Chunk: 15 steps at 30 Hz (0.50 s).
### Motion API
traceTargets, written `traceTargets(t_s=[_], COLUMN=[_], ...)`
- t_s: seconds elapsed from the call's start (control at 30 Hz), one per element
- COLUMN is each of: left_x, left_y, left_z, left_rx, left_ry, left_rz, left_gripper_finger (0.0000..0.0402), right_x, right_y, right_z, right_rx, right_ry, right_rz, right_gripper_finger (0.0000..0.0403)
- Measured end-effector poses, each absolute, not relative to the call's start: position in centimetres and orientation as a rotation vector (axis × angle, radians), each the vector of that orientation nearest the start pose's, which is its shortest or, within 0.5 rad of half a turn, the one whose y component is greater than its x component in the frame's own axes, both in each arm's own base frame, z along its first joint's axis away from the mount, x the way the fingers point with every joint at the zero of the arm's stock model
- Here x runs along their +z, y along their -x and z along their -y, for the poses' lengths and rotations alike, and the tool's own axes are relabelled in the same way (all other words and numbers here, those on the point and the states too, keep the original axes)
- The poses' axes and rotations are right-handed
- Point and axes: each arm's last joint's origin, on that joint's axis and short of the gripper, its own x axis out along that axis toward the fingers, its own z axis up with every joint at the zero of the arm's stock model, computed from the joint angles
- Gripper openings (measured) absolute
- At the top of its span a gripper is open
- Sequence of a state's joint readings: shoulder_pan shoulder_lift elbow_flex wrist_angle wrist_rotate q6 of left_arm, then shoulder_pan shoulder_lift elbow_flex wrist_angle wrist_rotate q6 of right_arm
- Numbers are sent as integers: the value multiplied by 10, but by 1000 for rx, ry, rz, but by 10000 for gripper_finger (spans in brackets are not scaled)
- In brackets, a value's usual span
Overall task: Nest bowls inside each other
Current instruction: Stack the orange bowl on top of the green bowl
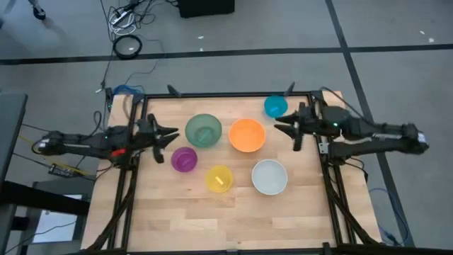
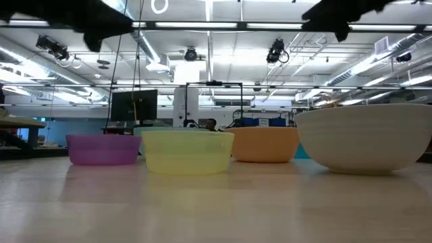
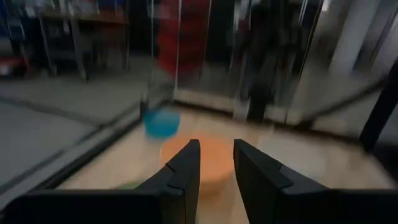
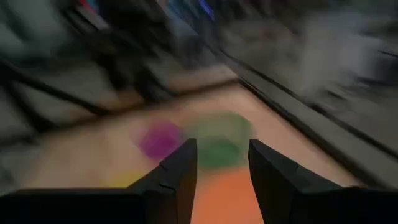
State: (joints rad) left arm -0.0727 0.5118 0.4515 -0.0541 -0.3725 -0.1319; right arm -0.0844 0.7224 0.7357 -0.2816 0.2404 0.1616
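Bowls [image 1: 247,135] sit separate on the table [image 1: 177,212], none nested. Left gripper [image 1: 170,137] hovers beside green bowl [image 1: 203,129], fingers apart, empty; right gripper [image 1: 283,126] near blue bowl [image 1: 275,107], likewise.

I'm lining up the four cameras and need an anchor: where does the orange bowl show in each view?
High view: orange bowl mid-table, between the green bowl and the right gripper.
Low view: right of centre, behind the yellow bowl and the white bowl.
Left wrist view: behind that arm's fingers.
Right wrist view: at the bottom, between the fingers.
Shared landmark: the purple bowl shows in the high, low and right wrist views.
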Motion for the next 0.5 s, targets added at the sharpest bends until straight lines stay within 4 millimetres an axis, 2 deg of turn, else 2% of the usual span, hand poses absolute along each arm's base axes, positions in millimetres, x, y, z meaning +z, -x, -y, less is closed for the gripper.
traceTargets(t_s=[0.1,0.23,0.37,0.5], left_x=[284,293,295,294], left_y=[-165,-200,-235,-257], left_z=[0,-1,0,2], left_rx=[355,441,407,340], left_ry=[13,-110,-174,-244], left_rz=[-361,-732,-891,-981], left_gripper_finger=[106,106,106,106], right_x=[336,347,330,300], right_y=[-182,-217,-240,-246], right_z=[20,16,14,21], right_rx=[-590,-671,-762,-919], right_ry=[-69,-91,-163,-259], right_rz=[-428,-605,-806,-1033], right_gripper_finger=[132,132,132,132])
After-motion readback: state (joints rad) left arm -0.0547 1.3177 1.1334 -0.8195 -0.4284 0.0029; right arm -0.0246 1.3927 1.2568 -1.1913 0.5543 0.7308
